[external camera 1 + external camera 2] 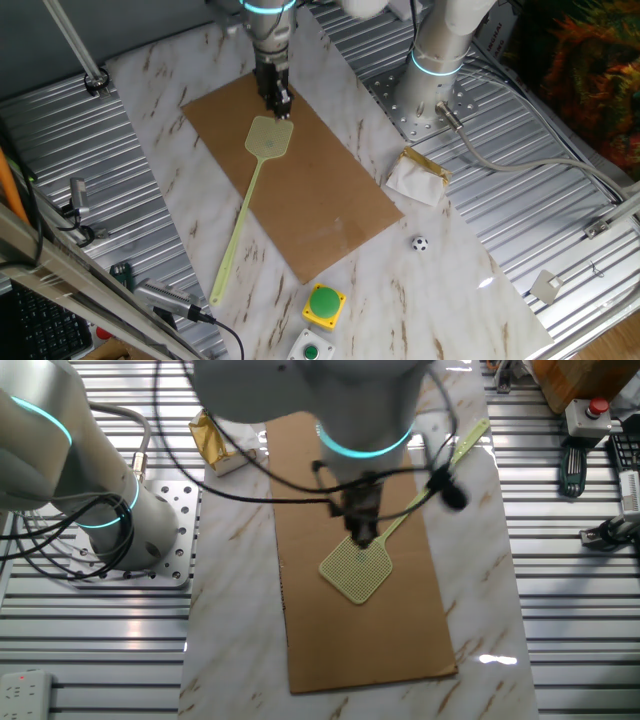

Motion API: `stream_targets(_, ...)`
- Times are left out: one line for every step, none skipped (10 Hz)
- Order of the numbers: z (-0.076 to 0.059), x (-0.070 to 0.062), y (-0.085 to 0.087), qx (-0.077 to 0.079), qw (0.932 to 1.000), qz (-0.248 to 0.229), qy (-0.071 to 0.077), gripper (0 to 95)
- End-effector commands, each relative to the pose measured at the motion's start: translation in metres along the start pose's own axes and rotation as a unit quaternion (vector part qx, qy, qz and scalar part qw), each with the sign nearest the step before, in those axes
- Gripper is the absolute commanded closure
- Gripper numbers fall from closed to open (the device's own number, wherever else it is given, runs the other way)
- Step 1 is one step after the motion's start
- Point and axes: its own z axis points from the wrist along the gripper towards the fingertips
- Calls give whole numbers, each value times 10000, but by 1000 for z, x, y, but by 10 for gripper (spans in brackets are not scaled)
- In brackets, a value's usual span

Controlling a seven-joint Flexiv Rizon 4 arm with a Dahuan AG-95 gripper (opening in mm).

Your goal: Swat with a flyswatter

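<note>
One fixed view: we see the arm reach straight down, gripper [276,100] over the swatter [268,140] head's far edge | we cannot tell its jaw state | count: one swatter, one board [330,215], two green buttons [325,303] | swatter pale yellow-green, mesh head flat on board, thin handle running off onto the marble.

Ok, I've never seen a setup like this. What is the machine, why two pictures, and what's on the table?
It is one robot arm bolted beside a marble-patterned table, filmed by two fixed cameras from opposite sides. Its two-finger gripper points down at the mesh head of a pale yellow-green flyswatter lying on a brown board; whether the fingers grip it is unclear. Also there: a green button on a yellow base, a tiny soccer ball, and a white packet.
</note>
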Motion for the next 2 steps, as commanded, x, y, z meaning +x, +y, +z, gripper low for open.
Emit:
stream_targets(-8,12,-10,-67,9990,443,-12,570)
stream_targets(-8,12,-10,-80,9990,444,-11,570)
